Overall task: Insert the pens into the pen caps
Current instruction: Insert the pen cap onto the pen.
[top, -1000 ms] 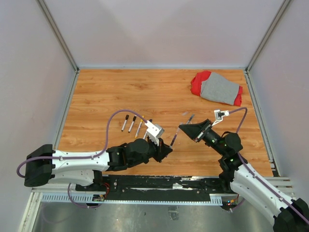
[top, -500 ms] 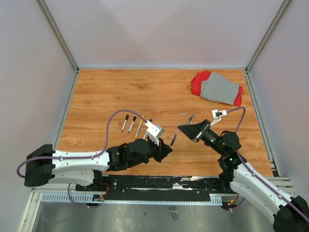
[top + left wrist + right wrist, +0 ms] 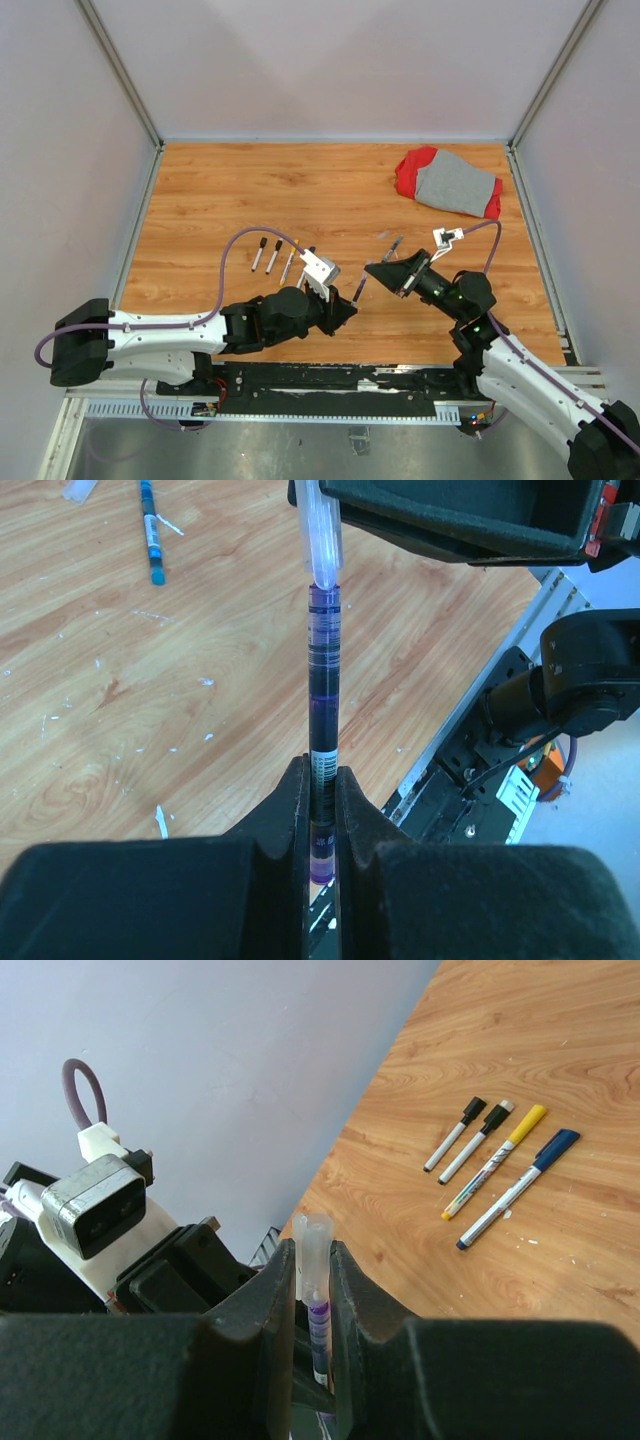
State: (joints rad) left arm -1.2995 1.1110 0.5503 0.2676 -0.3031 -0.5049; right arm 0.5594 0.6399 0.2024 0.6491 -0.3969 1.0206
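My left gripper point(image 3: 320, 775) is shut on the lower end of a purple pen point(image 3: 323, 680), which points away from it. The pen's tip sits inside a clear pen cap point(image 3: 322, 535). My right gripper point(image 3: 313, 1250) is shut on that pen cap point(image 3: 316, 1250), with the purple pen point(image 3: 319, 1335) entering it from below. In the top view the two grippers, left point(image 3: 343, 306) and right point(image 3: 372, 269), meet above the table's front middle, the pen point(image 3: 359, 289) bridging them. Several more pens point(image 3: 495, 1160) lie in a row on the wood.
A red and grey cloth point(image 3: 450, 183) lies at the back right. A loose blue pen point(image 3: 150, 530) and a small clear piece point(image 3: 80, 488) lie on the table beyond the held pen. The blue pen point(image 3: 394, 244) lies near the right gripper. Grey walls enclose the table.
The right gripper has edged left and down toward the left one, bringing the cap further onto the pen's tip. The left arm has held still.
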